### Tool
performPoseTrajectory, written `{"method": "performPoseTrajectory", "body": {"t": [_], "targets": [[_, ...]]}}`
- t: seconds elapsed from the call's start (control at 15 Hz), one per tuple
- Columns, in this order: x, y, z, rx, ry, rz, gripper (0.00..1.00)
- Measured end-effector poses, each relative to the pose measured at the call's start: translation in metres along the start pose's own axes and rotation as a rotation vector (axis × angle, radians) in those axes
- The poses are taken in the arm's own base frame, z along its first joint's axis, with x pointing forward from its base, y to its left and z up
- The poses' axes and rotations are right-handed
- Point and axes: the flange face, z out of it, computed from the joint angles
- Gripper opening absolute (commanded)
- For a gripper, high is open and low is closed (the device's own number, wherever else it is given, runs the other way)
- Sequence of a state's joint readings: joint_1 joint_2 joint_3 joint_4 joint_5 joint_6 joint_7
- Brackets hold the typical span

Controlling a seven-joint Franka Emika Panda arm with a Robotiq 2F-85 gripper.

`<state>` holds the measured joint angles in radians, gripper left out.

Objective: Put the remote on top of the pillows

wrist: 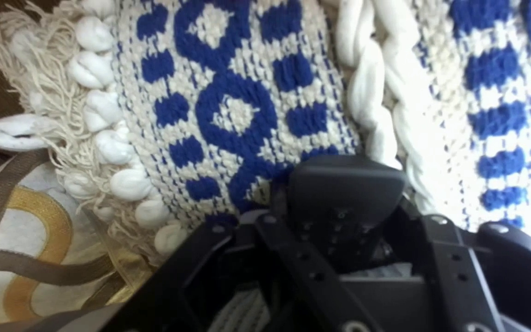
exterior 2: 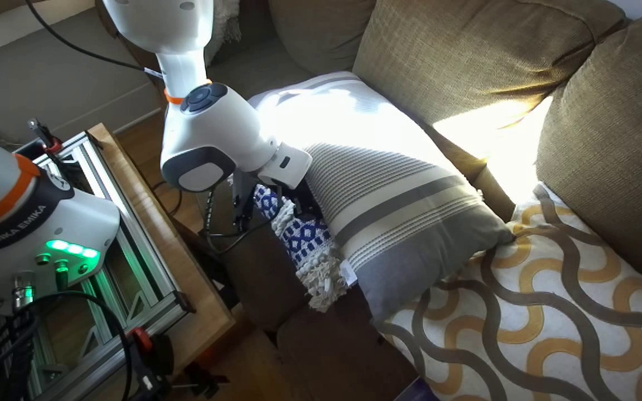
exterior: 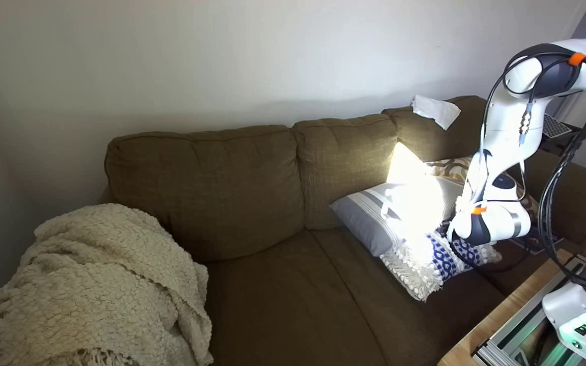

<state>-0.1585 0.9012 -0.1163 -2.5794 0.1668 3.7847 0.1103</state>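
The black remote (wrist: 346,182) is between my gripper's fingers in the wrist view, its buttons facing the camera. My gripper (wrist: 344,204) is shut on its sides. The remote's far end lies over the blue-and-white woven pillow (wrist: 235,113); I cannot tell whether it touches. That pillow shows in both exterior views (exterior: 445,259) (exterior 2: 304,236), beside the grey striped pillow (exterior: 364,216) (exterior 2: 410,206). The gripper (exterior 2: 303,201) points down at the striped pillow's edge, dark and partly hidden, and I cannot make out the remote there. Strong light washes out part of the pillows.
A yellow-and-brown patterned pillow (exterior 2: 549,328) lies beside the striped one. The brown couch (exterior: 211,188) has a cream blanket (exterior: 105,284) at its far end and a white cloth (exterior: 435,110) on its back. A wooden table (exterior 2: 198,312) carries the robot base.
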Motion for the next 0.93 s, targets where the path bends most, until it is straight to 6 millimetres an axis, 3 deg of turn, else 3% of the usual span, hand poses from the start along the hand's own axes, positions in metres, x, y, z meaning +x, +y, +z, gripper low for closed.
{"method": "performPoseTrajectory", "body": {"t": [0.93], "targets": [[0.000, 0.007, -0.033, -0.064, -0.124, 0.316, 0.26]]}}
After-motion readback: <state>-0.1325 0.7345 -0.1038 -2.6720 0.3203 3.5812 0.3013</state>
